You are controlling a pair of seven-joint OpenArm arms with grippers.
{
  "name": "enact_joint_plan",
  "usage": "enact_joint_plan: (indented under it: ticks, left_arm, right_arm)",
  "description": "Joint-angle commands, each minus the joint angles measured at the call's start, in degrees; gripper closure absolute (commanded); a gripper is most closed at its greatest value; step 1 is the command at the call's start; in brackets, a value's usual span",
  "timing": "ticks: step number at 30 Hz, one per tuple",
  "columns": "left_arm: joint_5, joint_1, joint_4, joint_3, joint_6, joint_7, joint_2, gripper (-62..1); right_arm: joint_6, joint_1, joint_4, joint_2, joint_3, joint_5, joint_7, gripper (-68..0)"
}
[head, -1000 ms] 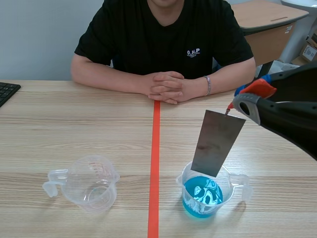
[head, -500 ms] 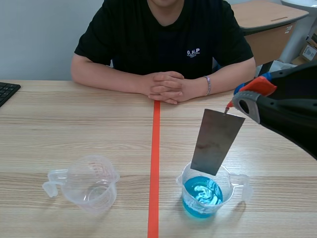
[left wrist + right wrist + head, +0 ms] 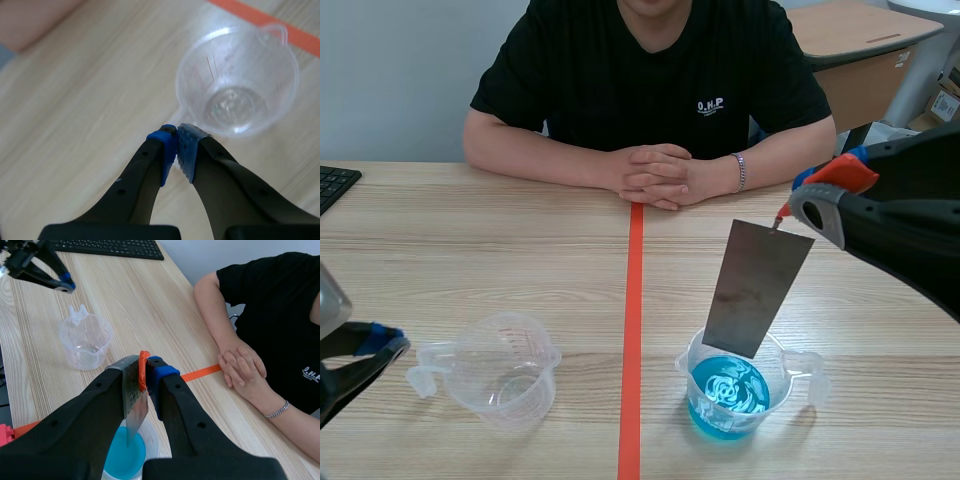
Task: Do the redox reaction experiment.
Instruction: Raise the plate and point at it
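**Metal plate over the solution.** The grey metal plate [image 3: 757, 288] hangs tilted from a red clip at the middle of its top edge, its lower edge at the rim of the clear beaker [image 3: 692, 362] that holds the blue solution [image 3: 728, 392]. The edge appears to sit just above the liquid; contact cannot be confirmed. The right gripper [image 3: 148, 371] has its fingers clamped on the red clip that holds the plate.

The step in hand is judged to be reaching for the empty beaker with the left gripper. Immersing the plate calls for a straight, slow descent centred in the beaker's mouth, so that the slanted plate clears the rim and does not tip the light vessel. The grip should stay firm, since a clip hold lets the plate swing.

Across the orange tape line [image 3: 633, 300] stands an empty measuring beaker [image 3: 505, 370]. The left gripper [image 3: 176, 137] is just beside its handle, fingers together on nothing. A person's clasped hands [image 3: 655, 175] rest at the far side of the desk [image 3: 520, 250].
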Motion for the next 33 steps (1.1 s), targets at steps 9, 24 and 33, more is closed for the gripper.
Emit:
enact_joint_plan:
  ticks: [9, 24, 33]
  left_arm:
    - [-0.3, -16.8, 0.7, 14.1, -1.1, -0.6, 1.9, -4.2]
    - [1.9, -34.1, -5.2, 32.4, -3.1, 0.2, 10.4, -4.2]
    - [3.4, -37.3, -11.8, 34.0, -6.3, -0.4, 15.3, -4.2]
  right_arm:
    - [0.3, 0.3, 1.3, 0.8, 0.5, 0.9, 0.5, -1.5]
    - [0.3, 0.3, 1.3, 0.8, 0.5, 0.9, 0.5, -1.5]
    - [0.3, 0.4, 1.3, 0.8, 0.5, 0.9, 0.5, -1.5]
